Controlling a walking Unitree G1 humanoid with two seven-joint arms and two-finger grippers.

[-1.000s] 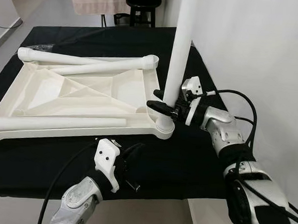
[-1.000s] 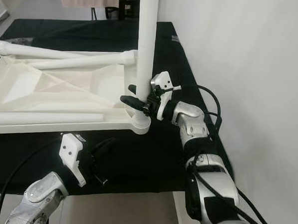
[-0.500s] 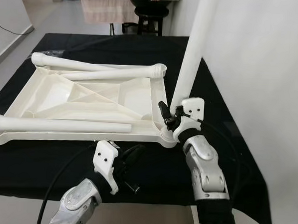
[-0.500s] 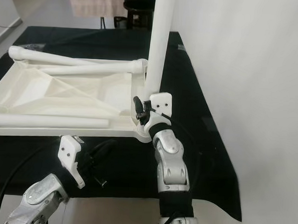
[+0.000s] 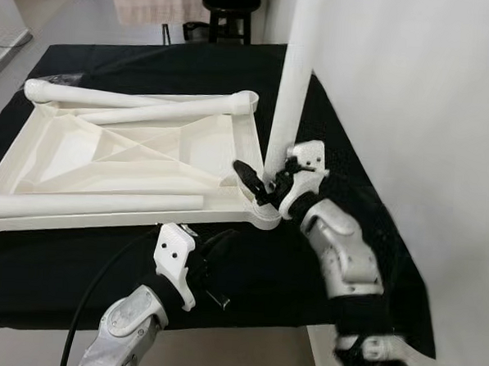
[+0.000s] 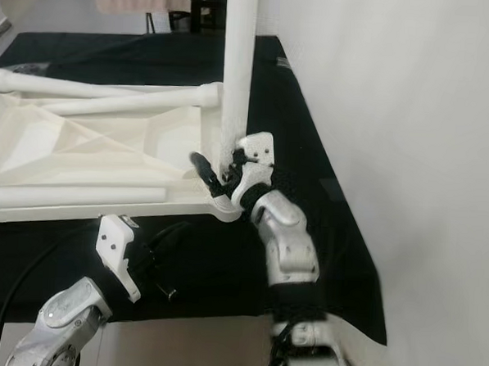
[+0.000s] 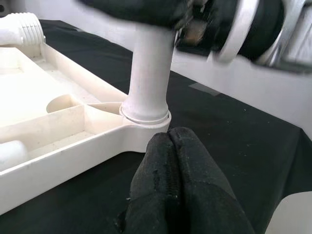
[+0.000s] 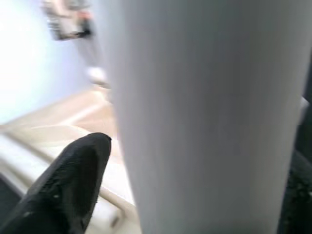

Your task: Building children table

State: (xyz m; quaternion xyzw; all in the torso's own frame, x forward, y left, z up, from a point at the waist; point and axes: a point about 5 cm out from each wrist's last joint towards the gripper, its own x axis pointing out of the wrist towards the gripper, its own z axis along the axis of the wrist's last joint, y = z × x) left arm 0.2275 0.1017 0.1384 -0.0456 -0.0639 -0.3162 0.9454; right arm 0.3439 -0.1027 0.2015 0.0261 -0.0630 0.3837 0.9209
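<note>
The white children's tabletop [image 5: 131,156] lies upside down on a black-covered table. One white leg [image 5: 292,79] stands upright in its near right corner socket [image 5: 265,214]. My right gripper [image 5: 259,177] is at the base of that leg, open, with one black finger [image 8: 68,185] just apart from the leg on one side and the other at the far side. My left gripper [image 5: 225,241] rests shut on the black cloth in front of the socket [image 7: 145,116], holding nothing.
Three loose white legs lie on the tabletop: one along its far edge [image 5: 93,95], one beside it [image 5: 166,112], one along the near edge [image 5: 96,204]. A white wall [image 5: 412,118] rises close on the right. A stool [image 5: 229,10] stands beyond the table.
My right arm has swung from the right side round to the front of the upright leg, and its fingers have loosened around the base. The left gripper has stayed put. The camera shifted.
</note>
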